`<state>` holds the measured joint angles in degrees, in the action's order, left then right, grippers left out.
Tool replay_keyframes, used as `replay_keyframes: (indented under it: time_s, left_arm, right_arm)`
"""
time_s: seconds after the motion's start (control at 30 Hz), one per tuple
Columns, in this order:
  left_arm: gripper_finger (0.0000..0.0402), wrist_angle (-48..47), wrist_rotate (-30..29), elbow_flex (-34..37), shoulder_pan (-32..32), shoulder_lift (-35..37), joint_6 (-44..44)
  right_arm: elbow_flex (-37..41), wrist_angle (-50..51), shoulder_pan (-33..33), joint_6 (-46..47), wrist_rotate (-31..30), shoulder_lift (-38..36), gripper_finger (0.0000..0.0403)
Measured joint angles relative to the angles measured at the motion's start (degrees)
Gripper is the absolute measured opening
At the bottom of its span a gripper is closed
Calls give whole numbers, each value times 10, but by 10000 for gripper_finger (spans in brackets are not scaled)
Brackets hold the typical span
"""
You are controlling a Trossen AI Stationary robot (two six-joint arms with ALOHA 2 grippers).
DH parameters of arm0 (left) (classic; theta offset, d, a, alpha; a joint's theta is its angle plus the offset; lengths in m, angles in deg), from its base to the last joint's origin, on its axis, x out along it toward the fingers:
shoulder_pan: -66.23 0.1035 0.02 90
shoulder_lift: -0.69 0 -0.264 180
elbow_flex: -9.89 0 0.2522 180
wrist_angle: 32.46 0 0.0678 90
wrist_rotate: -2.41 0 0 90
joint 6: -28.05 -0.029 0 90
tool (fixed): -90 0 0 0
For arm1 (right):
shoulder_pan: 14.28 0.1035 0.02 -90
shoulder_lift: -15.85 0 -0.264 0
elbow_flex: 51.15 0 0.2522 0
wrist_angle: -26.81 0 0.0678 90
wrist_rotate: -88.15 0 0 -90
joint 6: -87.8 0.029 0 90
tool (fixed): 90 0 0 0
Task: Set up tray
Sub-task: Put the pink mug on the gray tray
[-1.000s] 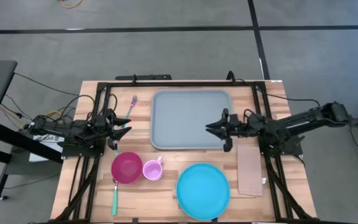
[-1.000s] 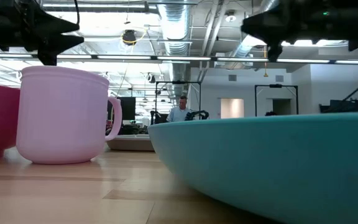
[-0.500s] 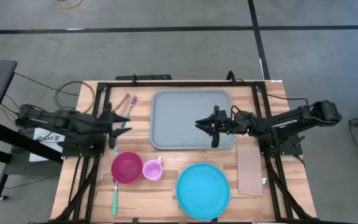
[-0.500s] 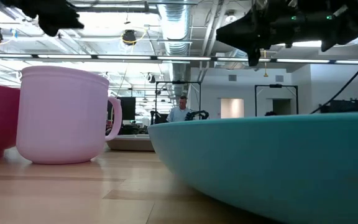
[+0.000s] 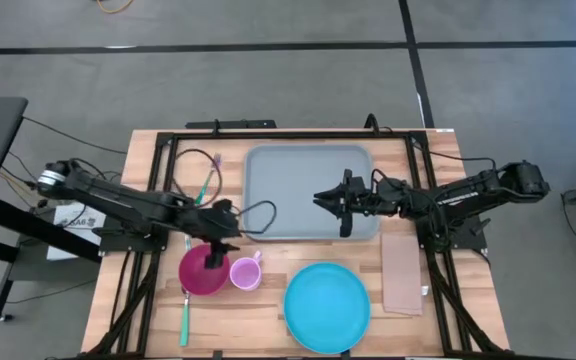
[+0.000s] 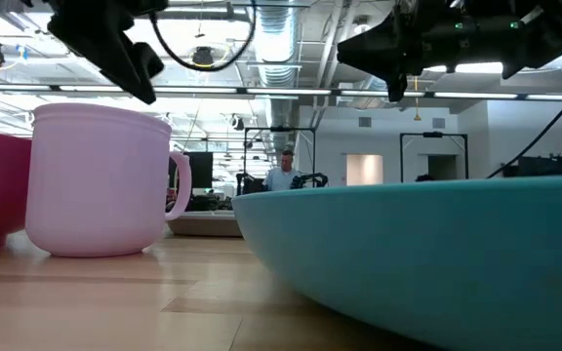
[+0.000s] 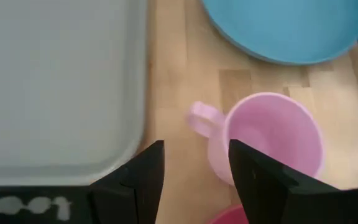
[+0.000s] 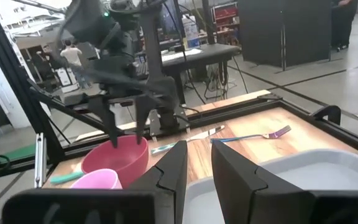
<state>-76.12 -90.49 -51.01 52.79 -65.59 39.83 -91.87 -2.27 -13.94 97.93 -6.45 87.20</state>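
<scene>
The large pale grey-blue rectangular plastic tray [image 5: 308,192] lies empty at the bench's [image 5: 268,310] far middle, under the right hand [image 5: 330,199], whose fingers stand slightly parted, gripping nothing. The left hand [image 5: 220,243], fingers spread and empty, hovers past the tray's near left corner, over the magenta bowl [image 5: 200,272] and beside the pink plastic mug [image 7: 266,140], both empty. The round blue plate [image 5: 327,306] lies nearer, apart from the tray.

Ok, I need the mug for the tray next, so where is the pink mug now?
In the high view the pink mug stands left of centre, between the magenta bowl and the blue plate, just below the tray, with the open left claw over the bowl beside it.
</scene>
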Motion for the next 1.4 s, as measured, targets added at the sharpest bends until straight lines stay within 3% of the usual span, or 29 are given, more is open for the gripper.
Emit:
replay_keyframes:
  time_s: [0.2, 0.43, 0.7, 0.87, 1.4]
  left_arm:
    - [169, 1, 31, -33, 0, -80, -8]
    - [169, -1, 64, -50, 0, -126, -2]
    - [169, -16, 60, -51, -2, -127, 26]
    - [169, -24, 16, -35, -4, -126, 48]
    - [169, 4, 43, -29, -8, -126, 61]
  right_arm:
    - [0, 15, 0, 0, 0, 0, 67]
    - [0, 17, 0, 0, 0, 0, 67]
    - [0, 17, 0, 8, 0, 0, 67]
    - [0, 17, 0, 19, 1, 0, 67]
    - [0, 17, 0, 19, 1, 0, 67]
